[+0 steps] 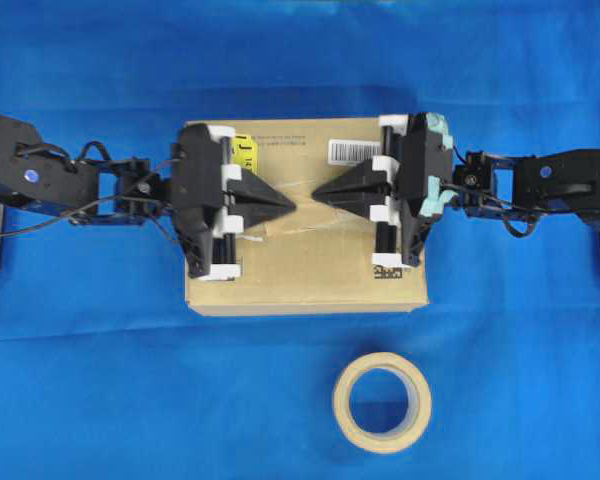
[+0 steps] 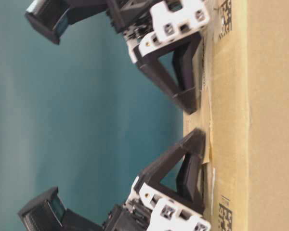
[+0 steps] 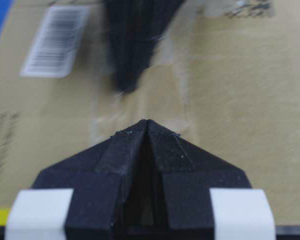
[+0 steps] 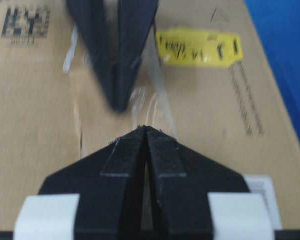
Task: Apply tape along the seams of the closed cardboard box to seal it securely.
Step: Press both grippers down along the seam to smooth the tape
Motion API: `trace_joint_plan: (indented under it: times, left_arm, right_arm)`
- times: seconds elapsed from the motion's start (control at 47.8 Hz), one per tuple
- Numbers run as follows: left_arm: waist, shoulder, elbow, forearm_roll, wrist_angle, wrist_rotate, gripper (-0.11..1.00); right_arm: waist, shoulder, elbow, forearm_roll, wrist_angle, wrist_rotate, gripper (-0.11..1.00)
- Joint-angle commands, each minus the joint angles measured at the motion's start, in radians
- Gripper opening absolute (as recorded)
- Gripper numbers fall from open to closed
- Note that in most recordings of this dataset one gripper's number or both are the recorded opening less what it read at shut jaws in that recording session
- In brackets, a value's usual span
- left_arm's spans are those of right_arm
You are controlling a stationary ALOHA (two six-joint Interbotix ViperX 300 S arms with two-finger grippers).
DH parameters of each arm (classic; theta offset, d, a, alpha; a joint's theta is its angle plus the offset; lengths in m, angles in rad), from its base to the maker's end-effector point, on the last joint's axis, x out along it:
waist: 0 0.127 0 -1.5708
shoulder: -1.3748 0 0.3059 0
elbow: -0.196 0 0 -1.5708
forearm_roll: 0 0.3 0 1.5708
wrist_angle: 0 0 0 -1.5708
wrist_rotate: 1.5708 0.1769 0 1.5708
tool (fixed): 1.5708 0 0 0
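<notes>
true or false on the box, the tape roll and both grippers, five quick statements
1. The tape roll lies on the blue cloth, off the cardboard box. True.
2. The left gripper is wide open. False: its jaws are shut, tips together.
3. Both grippers point at each other over the box top. True; the right gripper faces the left across a small gap.
4. The right gripper holds the roll. False: it is shut on nothing visible.
5. The yellow sticker is on the cloth. False: it is on the box top.

Matt cardboard box [image 1: 305, 280], glossy pale tape strips [image 4: 150, 100], wrinkled blue cloth [image 1: 100, 380].
</notes>
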Motion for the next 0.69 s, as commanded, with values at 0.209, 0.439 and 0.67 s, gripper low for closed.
trace_joint_plan:
  times: [0.209, 0.439, 0.67]
  left_arm:
    - [-0.017, 0.005, -0.032, 0.005, 0.002, 0.006, 0.0]
    - [-0.017, 0.021, -0.021, 0.006, -0.005, 0.006, 0.0]
    - [-0.031, 0.029, 0.009, 0.006, -0.006, 0.006, 0.0]
  right_arm:
    - [0.005, 0.034, -0.078, -0.009, 0.009, -0.003, 0.02]
    - [0.017, 0.097, -0.11, -0.014, 0.009, -0.003, 0.02]
    - [0.037, 0.115, -0.086, -0.012, 0.006, 0.003, 0.02]
